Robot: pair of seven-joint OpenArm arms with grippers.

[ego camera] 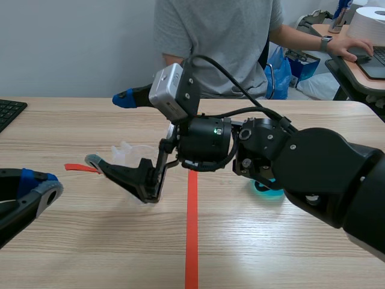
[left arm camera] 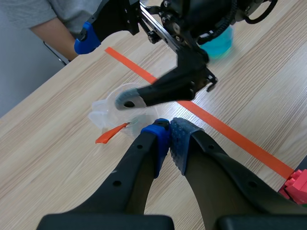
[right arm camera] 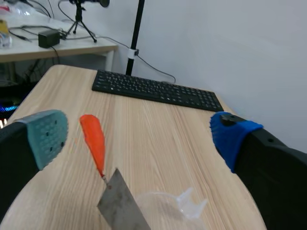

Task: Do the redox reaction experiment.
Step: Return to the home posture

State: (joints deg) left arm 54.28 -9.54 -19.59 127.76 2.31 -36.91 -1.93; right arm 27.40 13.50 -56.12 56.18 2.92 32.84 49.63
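Pressed together just under the left wrist camera, my left gripper [left arm camera: 170, 132] is closed on nothing, its blue pads meeting. Just ahead lies the thin grey metal strip with an orange end [left arm camera: 109, 135], its orange tip showing beside the small clear plastic beaker with a spout [left arm camera: 108, 108]. My right gripper [left arm camera: 106, 71] comes in from the far side, with one grey-green pad hanging over the beaker's rim. Beyond it, under that arm, sits the round clear beaker of blue liquid [left arm camera: 220, 45].

From the right wrist, my right claw is spread wide with nothing between its pads. The strip lies ahead of it, between the fingers, with the orange end pointing away toward the black keyboard [right arm camera: 153, 91]. I cannot tell whether the grey end rests inside the beaker or only against it. The strip looks thin and flat, so I judge a pinch could slip, or the strip could skid along the light wooden table [right arm camera: 158, 143]. The beaker looks light, and a nudge from my lower finger could tip it.

In the scene view my right arm reaches past the orange-red tape line [ego camera: 191, 241], with its bulk over the blue beaker. A low swing back could catch the blue beaker and spill it. My left claw sits near, so the two arms might clash at the beaker. A person [ego camera: 222, 42] sits across the table.
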